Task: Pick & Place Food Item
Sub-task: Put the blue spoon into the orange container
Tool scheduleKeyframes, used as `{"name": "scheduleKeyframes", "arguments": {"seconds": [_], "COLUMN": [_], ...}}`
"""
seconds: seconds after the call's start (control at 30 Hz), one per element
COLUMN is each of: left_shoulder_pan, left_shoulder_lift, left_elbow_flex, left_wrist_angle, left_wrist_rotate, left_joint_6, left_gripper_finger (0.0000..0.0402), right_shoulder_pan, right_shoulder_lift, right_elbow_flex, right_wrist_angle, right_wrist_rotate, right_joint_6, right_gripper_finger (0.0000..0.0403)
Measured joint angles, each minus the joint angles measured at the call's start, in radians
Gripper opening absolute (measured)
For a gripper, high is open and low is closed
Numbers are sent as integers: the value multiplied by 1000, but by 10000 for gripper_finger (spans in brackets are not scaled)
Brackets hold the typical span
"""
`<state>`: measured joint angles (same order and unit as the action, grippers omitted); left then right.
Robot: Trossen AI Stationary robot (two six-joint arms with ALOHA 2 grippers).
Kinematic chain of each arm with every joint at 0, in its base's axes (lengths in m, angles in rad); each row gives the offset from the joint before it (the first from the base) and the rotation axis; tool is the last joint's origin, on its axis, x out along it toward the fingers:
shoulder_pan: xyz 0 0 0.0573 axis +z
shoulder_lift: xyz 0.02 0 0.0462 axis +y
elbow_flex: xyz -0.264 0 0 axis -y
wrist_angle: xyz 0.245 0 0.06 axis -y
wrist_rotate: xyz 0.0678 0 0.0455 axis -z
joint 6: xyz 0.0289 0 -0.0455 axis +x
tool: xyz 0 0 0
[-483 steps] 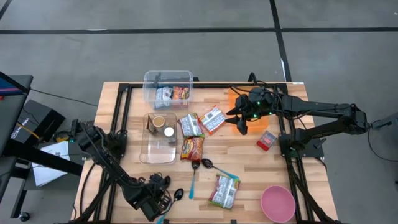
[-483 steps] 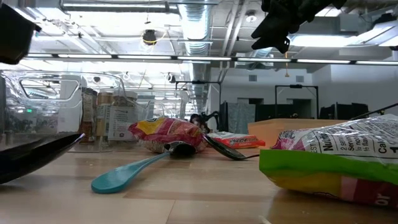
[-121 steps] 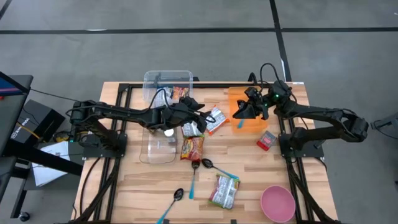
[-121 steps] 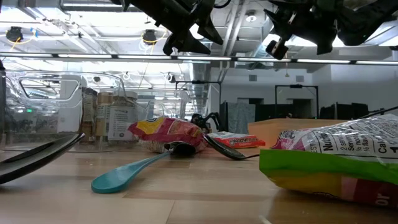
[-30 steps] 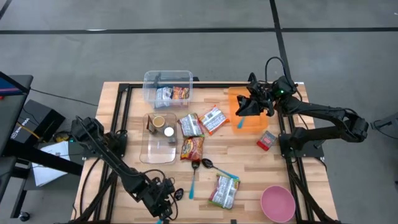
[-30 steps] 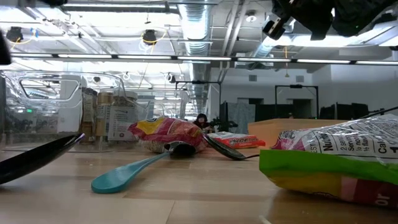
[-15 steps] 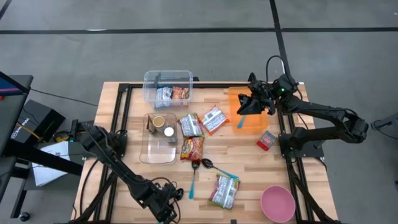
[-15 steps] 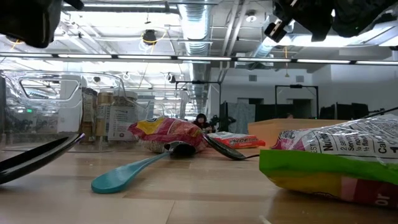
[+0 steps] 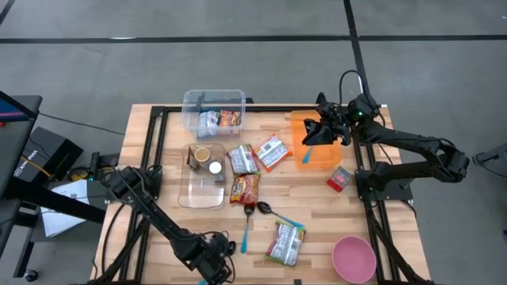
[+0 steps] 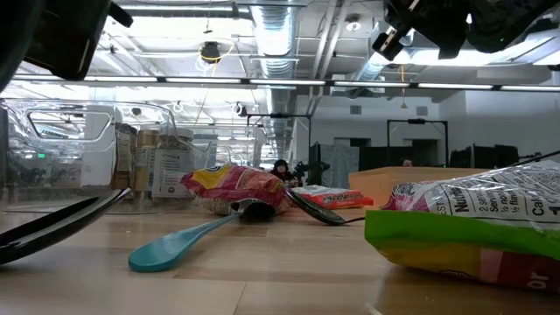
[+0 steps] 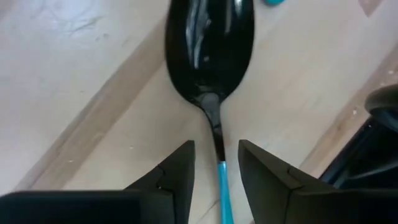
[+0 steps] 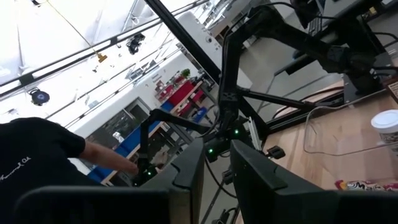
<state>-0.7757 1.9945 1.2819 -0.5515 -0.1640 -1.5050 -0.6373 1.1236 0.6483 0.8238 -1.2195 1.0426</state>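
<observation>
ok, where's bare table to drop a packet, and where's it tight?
Bare wood: between the orange bin and the pink bowl, right of the green packet; also the left strip below the clear tray. Tight: the centre, where packets and spoons bunch up.

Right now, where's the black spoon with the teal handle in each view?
High view: black spoon near the table's front edge, by the left gripper.
Low view: far left, lying flat.
Left wrist view: centre.
Right wrist view: not in it.
Landmark: teal spoon beside it.
</observation>
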Motion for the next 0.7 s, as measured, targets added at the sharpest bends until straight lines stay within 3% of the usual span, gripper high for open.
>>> {"name": "scheduleKeyframes", "arguments": {"seconds": [0.43,0.7], "left_shoulder_pan": [2,4], "left_shoulder_lift": [0,26], "left_elbow_flex": [-1,0], "left_wrist_angle": [-22,-21], "left_wrist_rotate": [-8,39], "left_joint_6": [-3,-5], "left_gripper_finger": [77,41], "right_shoulder_pan": [0,0], "right_shoulder_lift": [0,0], "right_elbow_flex": [0,0], "right_wrist_angle": [0,0], "right_wrist_rotate": [-8,-8], "right_joint_6": [-24,-46], "right_gripper_finger": [73,73]}}
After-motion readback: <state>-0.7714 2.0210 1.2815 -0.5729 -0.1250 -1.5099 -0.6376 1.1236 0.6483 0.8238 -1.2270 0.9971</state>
